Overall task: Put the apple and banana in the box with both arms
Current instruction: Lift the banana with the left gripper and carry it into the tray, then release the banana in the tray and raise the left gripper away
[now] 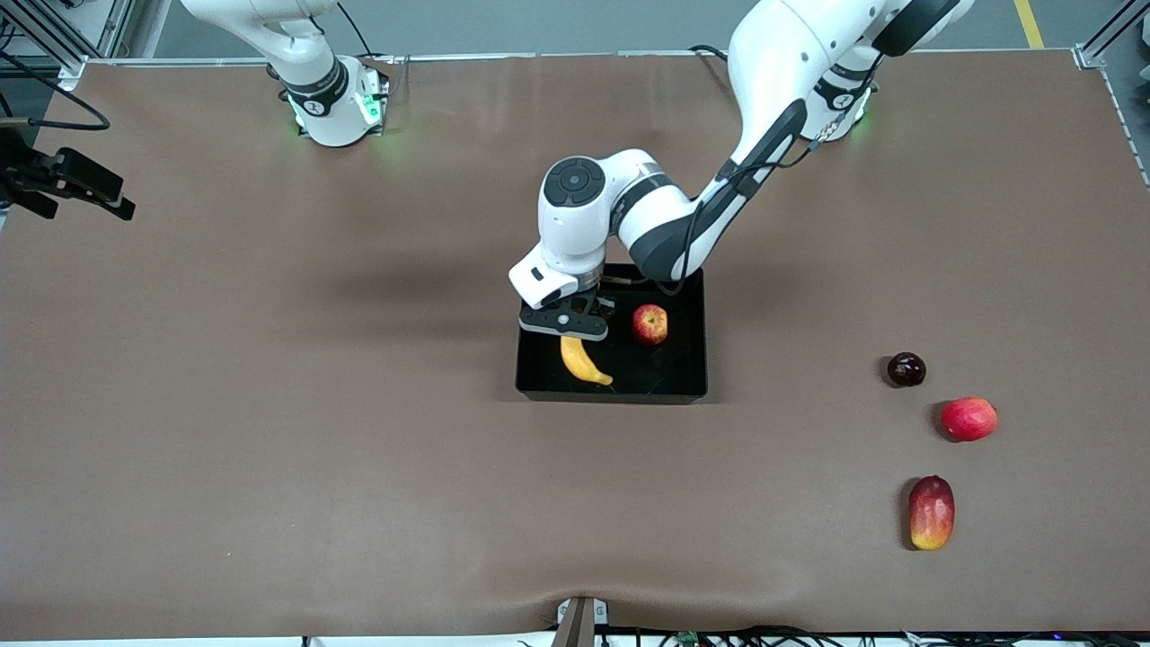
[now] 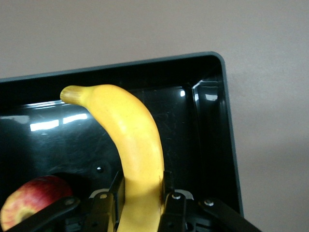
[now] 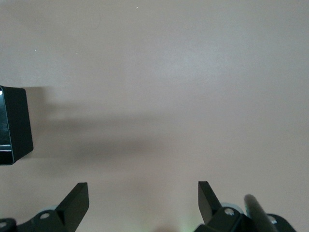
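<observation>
left gripper (image 1: 575, 334), centre of the front frame, clamped on the banana (image 1: 584, 360) near one end, low inside the box (image 1: 687, 377) so release drops it flat. apple (image 1: 650, 324) already lying in the box. right gripper (image 3: 143, 203), off at upper left over bare table (image 1: 269, 404), spread wide, empty, waiting.

The left arm (image 1: 719, 180) crosses the box's (image 1: 692, 359) upper centre-frame wall. The apple (image 1: 650, 324) lies in its middle, the banana is held above the box; the lower-right corner lies open.
</observation>
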Motion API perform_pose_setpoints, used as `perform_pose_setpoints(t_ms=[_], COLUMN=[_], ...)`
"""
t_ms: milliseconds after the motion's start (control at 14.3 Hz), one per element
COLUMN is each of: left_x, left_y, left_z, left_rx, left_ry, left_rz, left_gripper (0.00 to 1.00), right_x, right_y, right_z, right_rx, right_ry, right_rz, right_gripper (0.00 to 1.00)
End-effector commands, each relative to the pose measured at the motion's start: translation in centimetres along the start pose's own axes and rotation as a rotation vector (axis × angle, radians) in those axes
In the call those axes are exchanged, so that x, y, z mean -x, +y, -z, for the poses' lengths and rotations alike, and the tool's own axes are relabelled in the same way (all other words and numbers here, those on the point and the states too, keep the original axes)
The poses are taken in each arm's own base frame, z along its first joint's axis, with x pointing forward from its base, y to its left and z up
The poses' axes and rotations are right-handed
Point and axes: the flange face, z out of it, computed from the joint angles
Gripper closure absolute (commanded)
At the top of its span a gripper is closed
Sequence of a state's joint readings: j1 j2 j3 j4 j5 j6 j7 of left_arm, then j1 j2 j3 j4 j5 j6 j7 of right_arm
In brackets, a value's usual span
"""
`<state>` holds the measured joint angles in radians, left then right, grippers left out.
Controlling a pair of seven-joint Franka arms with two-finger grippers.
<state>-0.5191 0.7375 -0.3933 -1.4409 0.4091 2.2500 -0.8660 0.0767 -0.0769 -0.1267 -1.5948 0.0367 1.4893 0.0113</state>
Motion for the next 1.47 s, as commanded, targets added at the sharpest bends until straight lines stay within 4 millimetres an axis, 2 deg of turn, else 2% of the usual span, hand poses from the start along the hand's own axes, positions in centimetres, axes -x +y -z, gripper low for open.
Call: perform_pose_setpoints(t_ms=[0,210,491,561,631,701,771,841,982,1052,1192,1262,1402], left_x=[0.2,0.9,2.4,2.5,2.3,2.0,1.8,1.3,0.3,-0.6,-3.7,-4.4,-6.6], left_y=[0.4,0.6,1.4,1.5,1.3,0.9,0.7,0.3,-0.5,-1.4,-5.3,-6.5,-10.9], left_z=[-1.7,-5.0,-7.8,-7.9,-7.9,-7.8,-7.5,-7.1,-5.4,-3.7,1.4,4.2,9.3], left_rx=[-0.029,-0.028,-0.014,-0.015,-0.017,-0.018,-0.022,-0.026,-0.041,-0.063,-0.102,-0.106,-0.103], left_ry=[0.037,0.043,0.016,0.016,0.018,0.019,0.022,0.025,0.035,0.031,0.046,0.037,0.018], left_rz=[-0.047,-0.073,-0.083,-0.086,-0.089,-0.083,-0.082,-0.078,-0.063,-0.043,0.024,0.056,0.152], left_gripper=[1.0,1.0,1.0,0.93,0.8,0.52,0.01,0.0,0.0,0.0,0.0,0.0,0.0], right_x=[0.1,0.1,0.1,0.1,0.1,0.1,0.1,0.1,0.1,0.1,0.1,0.1,0.1], right_y=[0.3,0.4,0.4,0.4,0.4,0.4,0.4,0.4,0.6,1.0,1.0,1.0,1.0], right_z=[0.0,0.0,0.0,0.0,0.0,0.0,0.0,0.0,0.0,0.0,0.0,0.0,0.0], right_rx=[-0.021,-0.021,-0.021,-0.021,-0.021,-0.021,-0.021,-0.021,-0.021,-0.021,-0.021,-0.021,-0.021], right_ry=[-0.006,-0.006,-0.006,-0.006,-0.006,-0.006,-0.006,-0.006,-0.006,-0.007,-0.007,-0.007,-0.007], right_rz=[0.0,-0.001,-0.001,-0.001,-0.001,-0.001,-0.001,-0.001,-0.006,-0.012,-0.014,-0.012,-0.012], right_gripper=[0.0,0.0,0.0,0.0,0.0,0.0,0.0,0.0,0.0,0.0,0.0,0.0,0.0])
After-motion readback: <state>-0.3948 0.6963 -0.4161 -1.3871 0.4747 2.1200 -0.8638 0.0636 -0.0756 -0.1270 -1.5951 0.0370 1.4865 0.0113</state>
